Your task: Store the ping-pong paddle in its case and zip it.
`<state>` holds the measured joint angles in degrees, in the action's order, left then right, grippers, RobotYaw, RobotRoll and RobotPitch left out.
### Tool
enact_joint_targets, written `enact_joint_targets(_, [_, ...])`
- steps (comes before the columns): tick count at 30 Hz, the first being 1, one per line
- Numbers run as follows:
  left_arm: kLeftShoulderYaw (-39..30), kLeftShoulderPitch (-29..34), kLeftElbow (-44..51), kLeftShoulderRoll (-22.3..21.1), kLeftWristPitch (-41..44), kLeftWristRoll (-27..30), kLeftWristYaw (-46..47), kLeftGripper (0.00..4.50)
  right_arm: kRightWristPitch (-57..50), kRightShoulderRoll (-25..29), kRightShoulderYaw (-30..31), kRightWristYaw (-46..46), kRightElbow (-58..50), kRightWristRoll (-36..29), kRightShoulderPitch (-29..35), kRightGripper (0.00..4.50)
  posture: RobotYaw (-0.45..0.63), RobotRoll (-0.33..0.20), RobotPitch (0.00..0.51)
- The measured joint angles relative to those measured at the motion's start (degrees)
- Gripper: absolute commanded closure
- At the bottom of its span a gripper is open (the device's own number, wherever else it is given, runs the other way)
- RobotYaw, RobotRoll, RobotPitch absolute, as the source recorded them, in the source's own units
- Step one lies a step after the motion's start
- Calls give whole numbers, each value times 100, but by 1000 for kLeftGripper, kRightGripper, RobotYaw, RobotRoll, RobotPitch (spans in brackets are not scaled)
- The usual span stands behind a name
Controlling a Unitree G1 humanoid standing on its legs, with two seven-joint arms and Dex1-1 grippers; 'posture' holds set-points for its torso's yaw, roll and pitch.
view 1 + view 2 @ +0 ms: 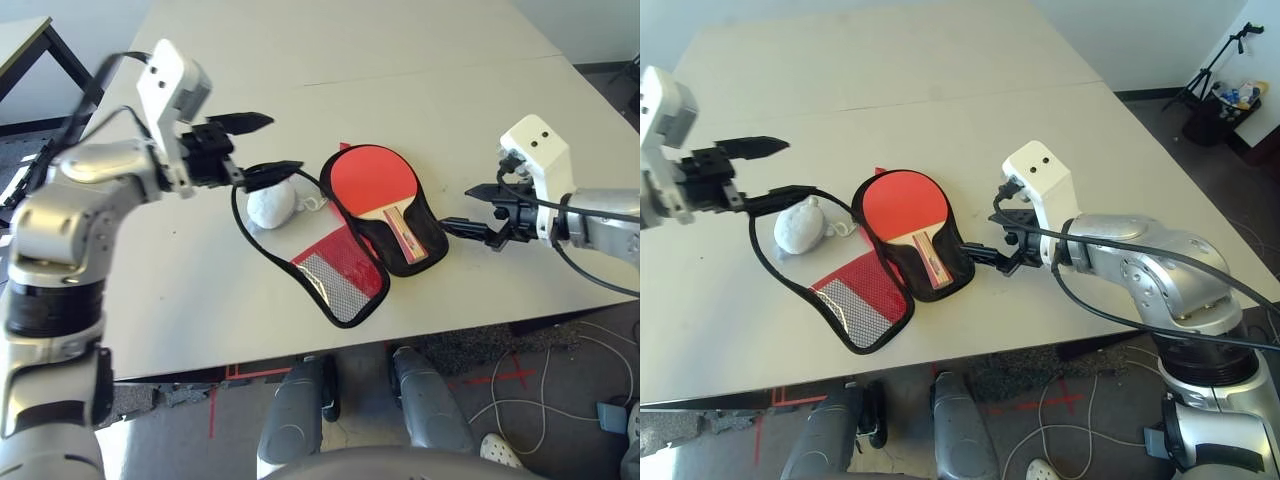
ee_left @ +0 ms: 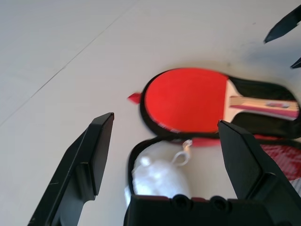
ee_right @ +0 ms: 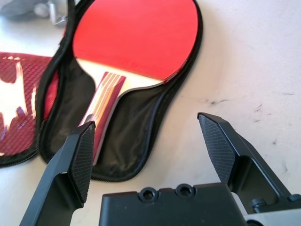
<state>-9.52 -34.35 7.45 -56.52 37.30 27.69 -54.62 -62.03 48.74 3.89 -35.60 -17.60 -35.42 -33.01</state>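
Left eye view, paddle: the ping-pong paddle (image 1: 374, 185) lies flat in the black half of the case (image 1: 432, 236), red face up, blade twd 11 o'clock, handle (image 1: 405, 234) twd 5. No jaws on it.
Case: spread open; the red mesh flap (image 1: 345, 284) lies at abt 7 o'clock from the paddle, folded out, not over it.
White lump: the stuffed lump (image 1: 271, 204) sits at abt 9 o'clock from the blade, inside the loop of the flap's black rim. Looks like a charm on a clip; can't tell what it's fixed to.
L gripper: (image 1: 287, 142) at abt 10 o'clock from the paddle, over the flap's rim; jaws wide open, nothing between. Contact w/ rim: can't tell.
R gripper: (image 1: 455, 207) at abt 3–4 o'clock, near the case edge on the handle side; jaws wide open too, empty.
Counter: pale top (image 1: 400, 95) under the lot.
Done: paddle in the case, seated well enough AFAICT.
Left: flap over, edges lined up, zip run all the way round. Call it approx. halfway, zip prob. the slow bit.
Next: likely L jaws take the rim & swing the flap across twd 2 o'clock, R steadying the case. Lump could snag.
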Motion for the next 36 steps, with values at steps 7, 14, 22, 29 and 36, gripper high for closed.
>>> enact_joint_targets(7, [-273,1070,-995,-1065,-678,-549,-704,0,291,-610,-73,164,409,292,-102,20,-17,0,217])
enact_joint_targets(14, [-263,1895,-1135,-1256,-1078,-1015,-855,0,267,-1129,-421,445,846,359,-285,20,-25,0,223])
enact_joint_targets(22, [67,2122,47,-702,-357,-726,-756,0,232,-1512,-1093,704,1374,332,-473,20,-43,0,230])
enact_joint_targets(29, [266,2164,1137,-526,722,-145,-706,0,292,-1704,-1465,987,1604,367,-613,20,-50,0,234])
enact_joint_targets(36, [481,1437,2065,-244,2251,1164,-676,0,422,-1903,-1547,1249,1845,443,-701,20,-60,0,236])
